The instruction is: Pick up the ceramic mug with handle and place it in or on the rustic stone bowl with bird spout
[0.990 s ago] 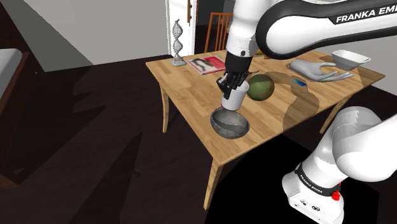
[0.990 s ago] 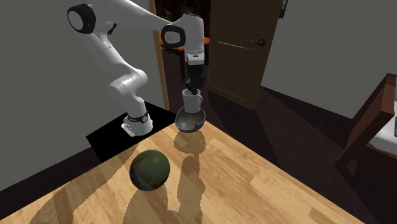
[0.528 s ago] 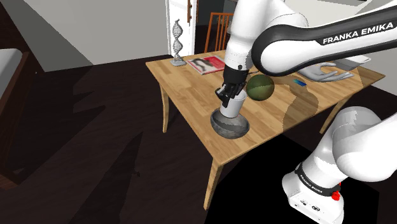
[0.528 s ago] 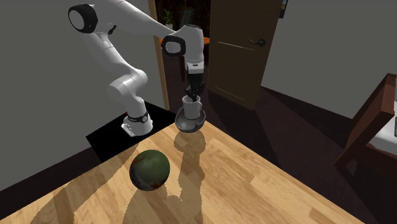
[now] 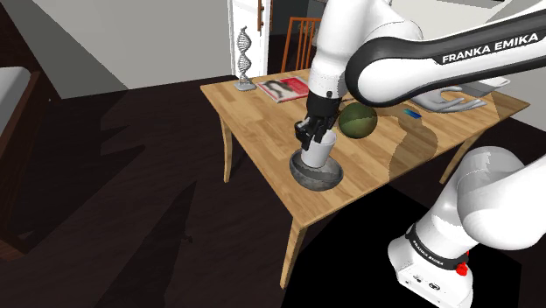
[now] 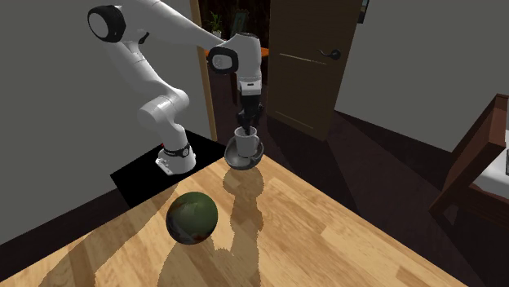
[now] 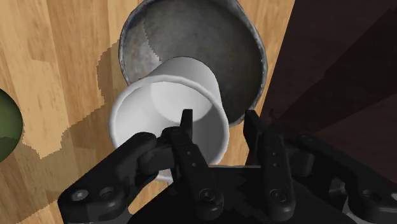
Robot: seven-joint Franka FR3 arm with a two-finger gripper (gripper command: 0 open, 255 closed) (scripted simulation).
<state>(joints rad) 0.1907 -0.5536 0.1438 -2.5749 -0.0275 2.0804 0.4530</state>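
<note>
— Down at the bench (image 5: 262, 131) edge, just on the shoulder view's left of the green ball (image 5: 357, 121): is the white mug (image 5: 318, 153) in the grey bowl (image 5: 313, 180) yet?

— It looks so. It stands upright, mouth up. Its base is inside the bowl and its rim is above the bowl's lip.

— And the claw (image 7: 219, 124)?

— Directly above the mug, pointing down. From the wrist its fingers (image 7: 186, 124) stand well apart, one inside the mug and the other outside its wall. Some of the bowl shows in the gap beside the outer one. I judge that it grips nothing.

— So what does the coming move hang on?

— On that wall between the fingers. The mug's long axis runs straight up, in line with the claw, so a lift along that same line should clear it. Any drift sideways could hook the rim and tip the mug out of the bowl.
</note>
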